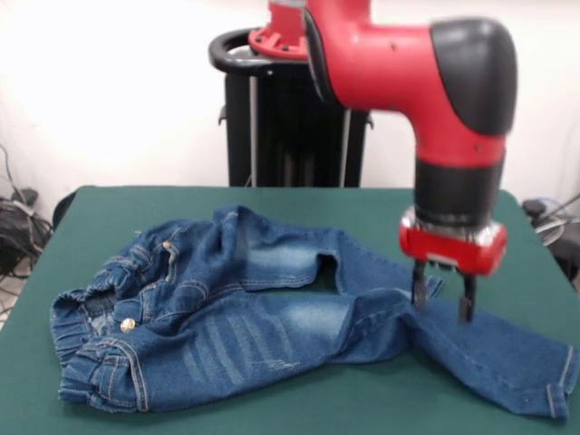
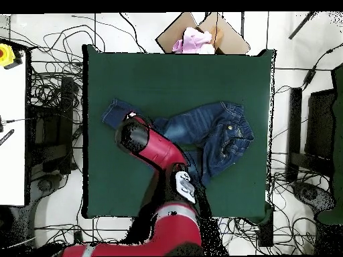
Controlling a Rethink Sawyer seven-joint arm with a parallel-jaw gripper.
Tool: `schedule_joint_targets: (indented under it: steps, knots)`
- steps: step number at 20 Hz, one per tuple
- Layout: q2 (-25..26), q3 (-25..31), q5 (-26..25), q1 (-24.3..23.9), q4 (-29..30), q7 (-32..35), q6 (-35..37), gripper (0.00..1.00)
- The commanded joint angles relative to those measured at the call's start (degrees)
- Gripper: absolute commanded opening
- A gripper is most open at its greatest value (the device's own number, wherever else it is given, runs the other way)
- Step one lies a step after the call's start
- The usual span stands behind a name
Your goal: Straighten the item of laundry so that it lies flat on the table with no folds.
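Gripper [image 1: 443, 303] held over one leg of the jeans [image 1: 263, 317], its two fingers parted.

In the front view the fingertips are seen set apart at the denim where the leg meets the bunched middle; no cloth is seen pinched between them, and whether the tips touch the fabric cannot be told. The jeans are spread crumpled across the middle of the table [image 1: 109, 204], with the elastic waistband at the picture's left and one leg stretched out toward the right edge. In the overhead view the gripper is hidden under the red arm [image 2: 151, 148], and the jeans [image 2: 214, 134] are seen near the centre of the green table [image 2: 167, 73]. A cardboard box [image 2: 201, 33] holding pink cloth is seen beyond the table's far edge.
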Motion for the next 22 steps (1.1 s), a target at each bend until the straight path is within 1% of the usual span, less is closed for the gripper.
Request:
schedule_joint_targets:
  steps: [1, 2, 5, 6, 7, 9, 13, 14, 18, 21, 22]
  knots:
    - [-12.45, 10.07, -0.14, -4.25, 9.88, 6.74, 13.11, 1.0]
    - [-13.08, 11.5, 0.5, -5.17, 10.69, 6.25, 12.95, 1.0]
    - [-13.72, 6.74, -1.82, -2.17, 8.79, 8.05, 17.07, 1.0]
    - [-13.21, 6.3, -2.58, -2.25, 9.18, 7.38, 16.46, 1.0]
    - [-12.4, 6.73, -3.0, -2.94, 10.25, 6.24, 14.69, 1.0]
    - [-10.66, 5.81, -4.92, -2.89, 12.4, 5.3, 11.05, 1.0]
    - [-6.21, -2.36, -10.81, 2.03, 13.58, 7.36, 6.16, 1.0]
    - [-5.12, -3.24, -12.24, 2.18, 14.33, 7.66, 3.9, 1.0]
    - [-1.87, -5.44, -17.88, 1.41, 17.07, 7.77, -3.28, 1.0]
    - [-0.94, -5.75, -21.56, -0.74, 18.91, 6.79, -5.22, 1.0]
    - [-0.69, -6.59, -22.75, -0.68, 19.14, 6.82, -5.77, 1.0]
